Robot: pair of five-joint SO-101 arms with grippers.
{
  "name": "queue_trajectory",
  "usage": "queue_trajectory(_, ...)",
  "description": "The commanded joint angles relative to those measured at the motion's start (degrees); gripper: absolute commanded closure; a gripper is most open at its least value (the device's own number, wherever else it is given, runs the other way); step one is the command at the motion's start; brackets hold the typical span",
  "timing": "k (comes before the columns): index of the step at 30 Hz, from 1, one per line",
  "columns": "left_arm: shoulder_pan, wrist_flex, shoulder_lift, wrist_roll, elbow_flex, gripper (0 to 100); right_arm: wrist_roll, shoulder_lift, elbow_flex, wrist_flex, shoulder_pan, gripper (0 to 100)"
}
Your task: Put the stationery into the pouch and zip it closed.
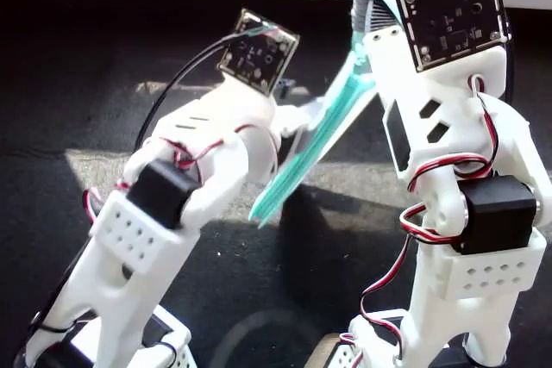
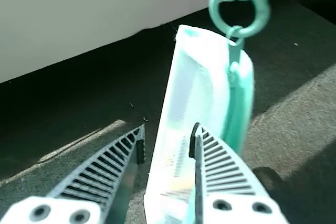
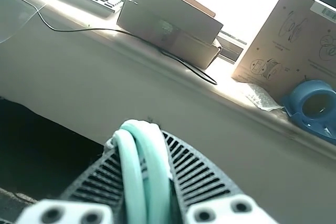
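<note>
White arms (image 1: 216, 122), black servos (image 1: 496, 213), red-black-white cables (image 1: 448, 164).

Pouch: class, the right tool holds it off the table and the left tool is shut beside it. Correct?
No: the left tool is open, as the left wrist view shows. The right tool does hold the pouch off the table.

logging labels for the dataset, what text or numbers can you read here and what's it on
No text is readable.
cardboard box: line drawings and a corner label, print too small to read.
camera board: markings too blurred to read.
pouch: no print visible.
</note>
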Motion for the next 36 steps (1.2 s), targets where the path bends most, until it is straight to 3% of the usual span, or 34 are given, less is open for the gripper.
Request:
queue_trajectory(1,4.18,3.69,-6.73,0.0,-4.7,83,0.79,-0.04,-2.68,-0.31,0.57,99.2)
queue_trajectory(7,5.23,2.81,-8.75,0.0,-0.48,83,0.79,-0.04,-2.68,-0.31,0.31,99.2)
queue_trajectory(12,8.4,-7.82,-6.11,0.09,5.49,83,0.62,-0.04,-2.68,-0.04,0.22,99.2)
queue_trajectory(17,9.45,-16.26,5.85,7.74,3.21,83,0.62,-0.13,-2.68,-0.04,0.22,99.2)
queue_trajectory(28,9.01,-16.7,13.85,8.44,-1.63,83,0.62,-0.13,-2.68,0.04,0.31,99.2)
queue_trajectory(36,0.57,-16.18,13.32,8.35,-1.54,83,0.79,-0.13,-3.03,0.04,0.31,99.2)
